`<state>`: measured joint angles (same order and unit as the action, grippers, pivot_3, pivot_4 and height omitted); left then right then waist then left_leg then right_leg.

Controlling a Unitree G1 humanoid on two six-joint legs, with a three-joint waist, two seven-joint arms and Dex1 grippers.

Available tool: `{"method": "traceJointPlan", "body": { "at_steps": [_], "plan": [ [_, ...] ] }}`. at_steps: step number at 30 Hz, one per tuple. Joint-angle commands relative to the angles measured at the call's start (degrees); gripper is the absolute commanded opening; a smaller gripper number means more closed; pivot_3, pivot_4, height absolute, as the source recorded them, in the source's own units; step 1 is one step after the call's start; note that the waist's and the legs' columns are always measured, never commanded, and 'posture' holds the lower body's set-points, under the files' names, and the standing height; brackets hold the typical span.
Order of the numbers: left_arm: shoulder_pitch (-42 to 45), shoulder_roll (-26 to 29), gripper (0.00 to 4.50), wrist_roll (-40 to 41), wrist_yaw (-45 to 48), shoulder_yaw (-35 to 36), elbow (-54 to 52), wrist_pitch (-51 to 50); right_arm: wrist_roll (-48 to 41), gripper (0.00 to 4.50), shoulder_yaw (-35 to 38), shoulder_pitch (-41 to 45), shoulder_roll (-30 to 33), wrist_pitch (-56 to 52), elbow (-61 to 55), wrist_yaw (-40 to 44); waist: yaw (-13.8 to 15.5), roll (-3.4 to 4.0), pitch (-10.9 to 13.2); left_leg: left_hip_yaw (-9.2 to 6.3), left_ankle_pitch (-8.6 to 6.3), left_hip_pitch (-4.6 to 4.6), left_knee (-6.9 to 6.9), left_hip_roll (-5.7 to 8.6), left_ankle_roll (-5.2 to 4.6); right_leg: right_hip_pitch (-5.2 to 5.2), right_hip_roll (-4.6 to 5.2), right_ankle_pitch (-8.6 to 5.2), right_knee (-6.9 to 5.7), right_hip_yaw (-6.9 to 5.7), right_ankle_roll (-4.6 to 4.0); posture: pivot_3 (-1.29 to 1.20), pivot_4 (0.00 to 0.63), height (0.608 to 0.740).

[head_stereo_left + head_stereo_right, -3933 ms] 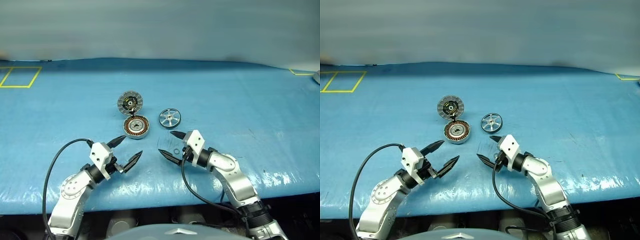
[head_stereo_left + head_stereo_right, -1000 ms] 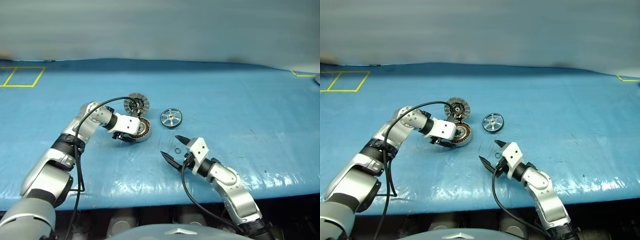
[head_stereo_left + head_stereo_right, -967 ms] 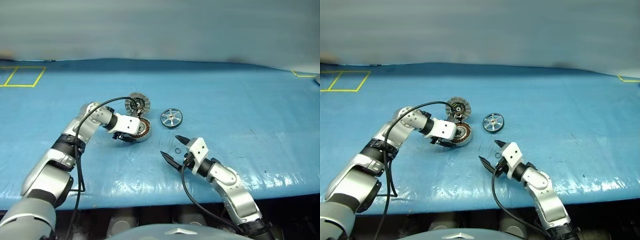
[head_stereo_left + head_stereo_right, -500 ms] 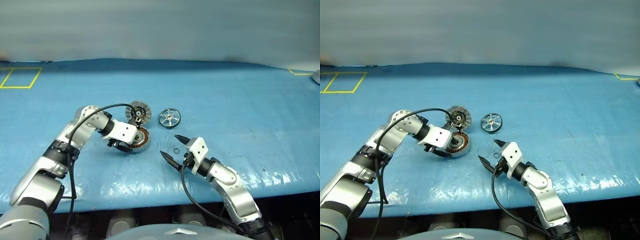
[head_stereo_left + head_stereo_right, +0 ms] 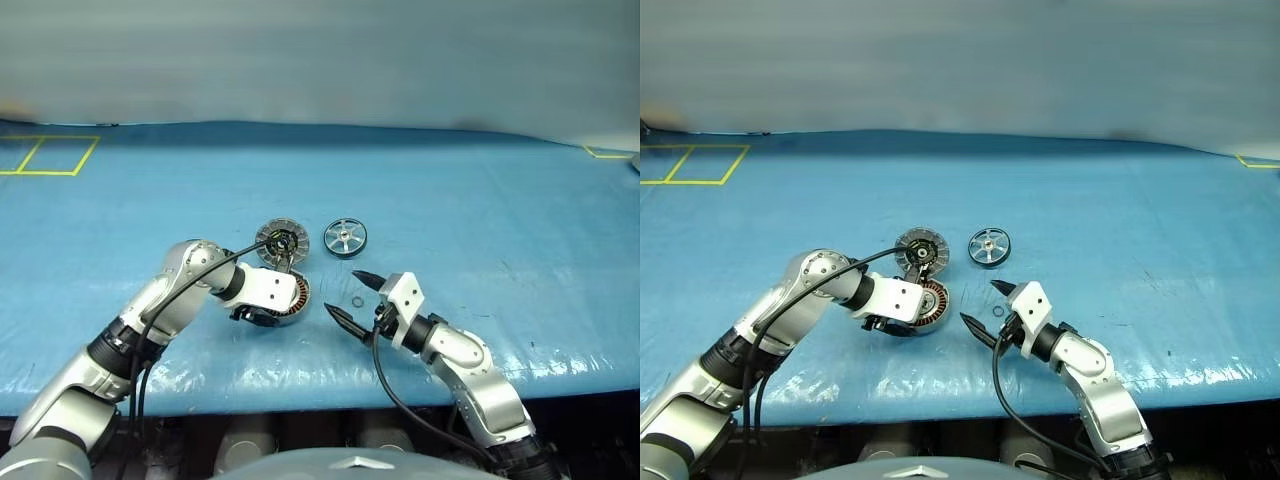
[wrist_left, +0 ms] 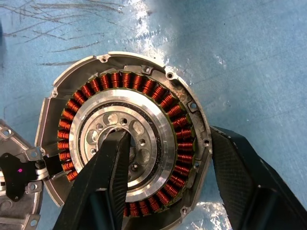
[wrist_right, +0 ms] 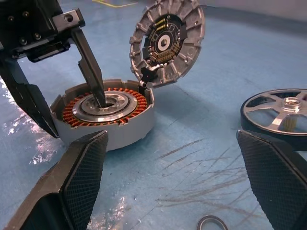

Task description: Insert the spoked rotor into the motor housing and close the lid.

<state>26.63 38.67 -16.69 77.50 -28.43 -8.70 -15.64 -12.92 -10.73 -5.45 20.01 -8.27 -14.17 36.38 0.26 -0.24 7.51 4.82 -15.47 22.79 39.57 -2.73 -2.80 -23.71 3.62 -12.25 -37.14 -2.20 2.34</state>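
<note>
A: where's everything sitting rn?

B: motor housing (image 5: 284, 296) is on the blue mat (image 5: 480, 200), near the front edge, copper windings facing up. Left gripper (image 6: 165, 191) is clamped across its wall: one finger (image 6: 108, 177) down in the centre hole, the other outside the rim. So it's pinching the housing.

A: and the lid?

B: lid (image 5: 281, 244) is just behind the housing, tipped up on edge w/ the circuit-board side facing the right arm. In the right wrist view it leans over the housing's back rim and looks joined there by a small wire; can't tell if the rims actually touch.

A: wheel?

B: spoked rotor (image 5: 345, 238) lies flat, just right of the lid, apart from both. Nothing on it.

A: right side?

B: right gripper (image 5: 350, 295) is spread wide, holding nothing, low over the mat just right of the housing. A little ring (image 5: 356, 302) lies on the mat btwn its fingertips.

A: room to move?

B: plenty. Mat is bare behind the parts up to the far edge, and bare out to the right too. Yellow tape square (image 5: 45, 155) far left corner, well away. The tight spot is the front: housing + both grippers bunched close to the near edge.
</note>
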Motion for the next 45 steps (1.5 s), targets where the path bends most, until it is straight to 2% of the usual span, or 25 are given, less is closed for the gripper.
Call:
{"method": "traceJointPlan", "body": {
  "at_steps": [1, 7, 8, 11, 17, 21, 26, 30, 31, 33, 37, 41, 42, 45],
  "plan": [
    [-2.1, -0.2, 2.22, -0.1, 0.6, -4.0, 1.5, 2.5, -0.7, 4.5, 0.3, 0.3, 0.1, -0.1, -1.6, 0.4, 0.1, 0.07, 0.0, 0.0, 0.0, 0.0, -0.03, 0.02, -0.01, 0.0, 0.01, 0.0, 0.01, 0.0, 0.0, 0.0, 0.15, 0.74],
    [-2.6, -0.1, 2.22, 0.5, 0.6, -3.3, 1.6, 5.3, 0.0, 4.5, -0.6, 0.6, -0.5, 0.0, -1.1, 0.1, 0.6, 0.09, -0.1, 0.01, -0.02, 0.02, -0.22, 0.06, -0.05, -0.01, 0.0, 0.01, 0.19, 0.0, -0.02, 0.0, 0.15, 0.74],
    [-2.6, 0.1, 2.94, 0.4, 0.6, -3.1, 1.5, 5.4, 0.1, 4.5, -0.7, 0.6, -0.6, 0.0, -1.1, 0.1, 0.7, 0.09, -0.1, 0.02, -0.03, 0.02, -0.24, 0.08, -0.07, -0.01, 0.01, 0.01, 0.22, 0.0, -0.02, 0.0, 0.15, 0.74],
    [-2.6, -0.1, 3.86, 0.8, 0.4, -2.2, 0.2, 4.0, 0.1, 4.5, -0.9, 0.5, -0.7, 0.1, -0.9, 0.3, 0.8, 0.09, 0.0, 0.03, -0.05, 0.06, -0.28, 0.1, -0.1, -0.02, 0.01, 0.01, 0.26, 0.01, -0.01, 0.0, 0.15, 0.74],
    [-3.6, 0.7, 3.86, 4.8, 0.3, 1.9, -6.4, 1.3, -0.4, 4.5, -0.9, 0.6, -0.9, 0.0, -1.1, 0.3, 0.6, 0.05, 0.0, 0.04, -0.05, 0.16, -0.28, 0.07, -0.1, -0.04, 0.01, 0.0, 0.26, 0.01, 0.0, 0.0, 0.15, 0.74],
    [-5.8, 2.3, 3.86, 8.8, -0.8, 5.9, -12.0, -1.8, -1.3, 4.5, -0.9, 0.6, -0.7, -0.3, -1.4, 1.0, 0.5, 0.03, 0.0, 0.0, -0.04, 0.68, -0.31, 0.06, -0.09, -0.34, -0.06, 0.01, 0.24, 0.02, -0.02, 0.0, 0.15, 0.74],
    [-7.8, 5.0, 3.86, 11.9, -4.4, 11.8, -15.3, -4.3, -1.4, 4.5, -1.1, 0.9, -0.5, -0.5, -1.5, 1.6, 0.5, 0.0, 0.1, 0.03, -0.01, 0.96, -0.3, 0.1, -0.05, -0.65, -0.14, 0.01, 0.21, 0.02, 0.0, 0.0, 0.15, 0.74],
    [-9.0, 6.5, 3.86, 10.7, -7.3, 12.3, -14.7, -4.7, -1.4, 4.5, -1.4, 1.7, -0.4, -0.8, -0.9, 2.3, 0.4, -0.02, 0.1, 0.04, 0.0, 0.92, -0.29, 0.1, -0.03, -0.63, -0.14, 0.0, 0.21, 0.03, 0.03, 0.0, 0.15, 0.74],
    [-9.8, 7.2, 3.86, 10.1, -7.9, 12.3, -15.0, -4.1, -1.3, 4.5, -1.5, 2.0, -0.4, -0.8, -0.7, 2.5, 0.4, -0.02, 0.1, 0.05, 0.0, 0.91, -0.29, 0.1, -0.03, -0.63, -0.14, 0.0, 0.21, 0.03, 0.03, 0.0, 0.15, 0.74],
    [-12.7, 7.5, 3.86, 13.8, -8.9, 15.8, -18.1, -6.8, -1.5, 4.5, -1.1, 2.7, -0.2, -1.0, -0.8, 2.6, 0.3, 0.01, 0.2, 0.09, 0.0, 0.9, -0.29, 0.09, -0.02, -0.65, -0.14, 0.0, 0.21, 0.04, 0.03, 0.0, 0.15, 0.74],
    [-21.9, 10.1, 3.86, 18.4, -10.1, 24.2, -19.3, -2.2, -1.5, 4.5, 0.1, 2.0, 1.7, -1.1, -1.9, 3.1, -0.1, -0.09, 0.3, 0.07, 0.01, 0.93, -0.35, 0.0, 0.0, -0.7, -0.13, 0.01, 0.19, 0.05, -0.01, 0.0, 0.15, 0.74],
    [-32.2, 0.6, 3.86, 30.3, -15.2, 34.2, -17.8, 1.7, -1.4, 4.5, 0.7, 0.8, 3.3, -1.1, -2.3, 3.2, -0.1, -0.01, 0.4, 0.13, 0.01, 0.9, -0.4, 0.01, 0.0, -0.71, -0.05, 0.02, 0.23, 0.06, -0.04, 0.0, 0.15, 0.74],
    [-34.6, -2.7, 3.86, 31.6, -17.0, 35.5, -17.1, 5.0, -1.3, 4.5, 0.7, 0.5, 3.5, -1.1, -2.1, 3.1, -0.1, -0.07, 0.4, 0.12, 0.0, 0.89, -0.38, 0.02, -0.01, -0.68, -0.01, 0.02, 0.24, 0.05, -0.03, 0.0, 0.15, 0.74],
    [-40.5, -10.1, 3.86, 34.1, -22.7, 36.7, -17.4, 6.4, -0.9, 4.5, 0.4, 0.2, 3.4, -1.2, -0.9, 2.9, -0.1, -0.1, 0.4, 0.1, 0.0, 0.83, -0.32, 0.04, -0.01, -0.59, -0.01, 0.03, 0.22, 0.03, 0.02, 0.0, 0.15, 0.74]
  ]
}}
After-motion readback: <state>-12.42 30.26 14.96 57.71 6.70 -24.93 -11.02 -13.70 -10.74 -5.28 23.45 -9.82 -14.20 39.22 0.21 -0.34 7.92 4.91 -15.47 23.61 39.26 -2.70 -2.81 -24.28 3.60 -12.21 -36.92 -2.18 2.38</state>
